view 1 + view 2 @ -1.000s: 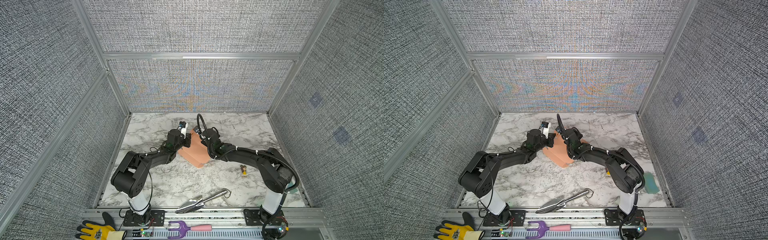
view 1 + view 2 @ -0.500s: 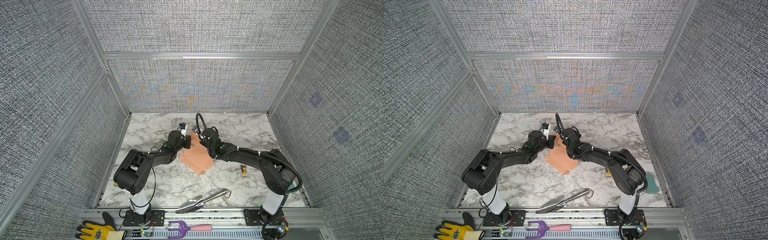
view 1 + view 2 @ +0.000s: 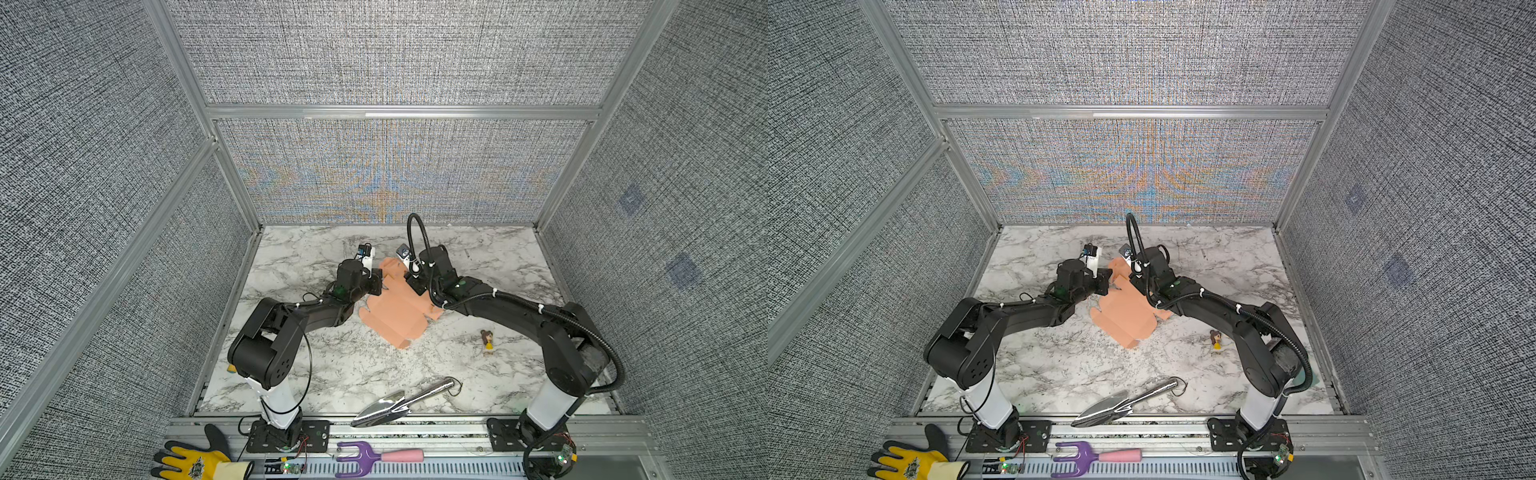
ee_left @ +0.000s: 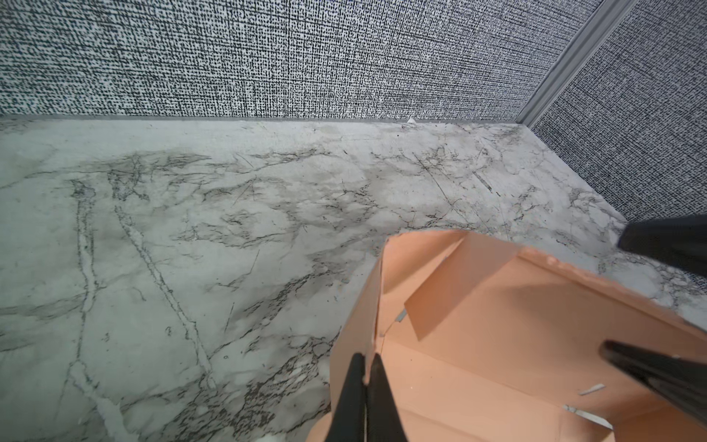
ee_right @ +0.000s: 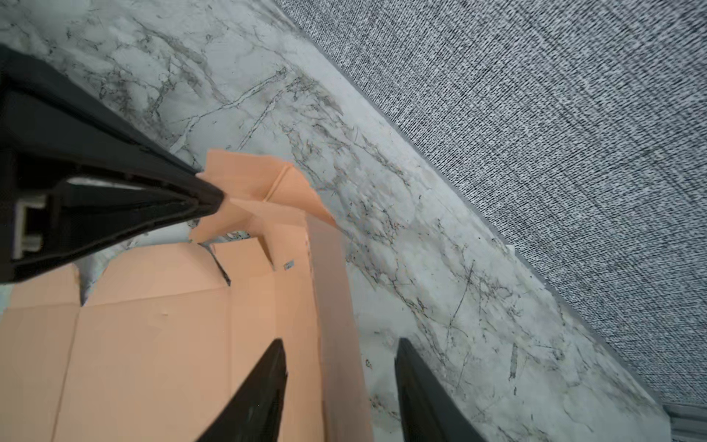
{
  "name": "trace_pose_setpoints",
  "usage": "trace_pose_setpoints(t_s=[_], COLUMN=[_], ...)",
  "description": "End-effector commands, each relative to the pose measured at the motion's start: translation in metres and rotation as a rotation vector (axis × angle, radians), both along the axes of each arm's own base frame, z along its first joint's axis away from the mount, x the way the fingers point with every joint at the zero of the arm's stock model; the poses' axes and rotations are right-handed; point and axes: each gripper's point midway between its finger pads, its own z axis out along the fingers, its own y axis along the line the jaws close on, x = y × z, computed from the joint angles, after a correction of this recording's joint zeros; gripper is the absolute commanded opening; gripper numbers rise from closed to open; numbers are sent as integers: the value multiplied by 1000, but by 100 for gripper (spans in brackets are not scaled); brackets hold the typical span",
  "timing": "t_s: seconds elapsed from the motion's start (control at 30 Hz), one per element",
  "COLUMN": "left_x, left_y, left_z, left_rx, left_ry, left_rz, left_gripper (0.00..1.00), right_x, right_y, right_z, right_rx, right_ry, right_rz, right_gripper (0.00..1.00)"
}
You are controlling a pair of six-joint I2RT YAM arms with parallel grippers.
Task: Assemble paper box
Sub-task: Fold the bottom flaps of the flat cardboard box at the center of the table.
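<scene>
Dead centre on the marble surface [image 3: 353, 374], a touch toward 12 o'clock, sits the salmon-pink paper box [image 3: 395, 311]. It's mostly a flat creased sheet, with rounded tabs along its 9 o'clock edge and its far end lifted between the two arms.

Left fingers [image 4: 354, 394] reach in from 9 o'clock, and they're pinched tight on a raised side wall of the cardboard, with no gap between them in the left wrist view. Right fingers [image 5: 267, 390] reach in from 3 o'clock and stand parted, astride an upright wall strip. One sits over the box's inner panel and its partner over bare marble, and both are clear of the strip.

At 4 o'clock from the box, well apart, there's a small figurine [image 3: 486, 338]. Down at 6 o'clock, by the front edge, lies a metal trowel [image 3: 399, 403]. Off the surface on the rail are a purple hand fork [image 3: 365, 457] with a pink handle and, at 7 o'clock, a yellow-and-black glove [image 3: 191, 463].
</scene>
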Motion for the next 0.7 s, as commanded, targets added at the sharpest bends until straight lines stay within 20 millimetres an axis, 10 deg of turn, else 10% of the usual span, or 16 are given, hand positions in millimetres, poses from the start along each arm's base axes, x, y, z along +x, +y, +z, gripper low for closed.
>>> trace_pose_setpoints(t_s=[0.0,0.67], left_x=[5,3], left_y=[-1,-6], left_z=[7,7], left_rx=[-16,-19], left_ry=[-20,-11], left_rz=[7,-6], left_gripper=[0,0], right_x=[-8,11], right_y=[5,-11], right_z=[-9,-15], right_rx=[11,-162], right_ry=[42,-168], right_rz=[22,-160], right_gripper=[48,13])
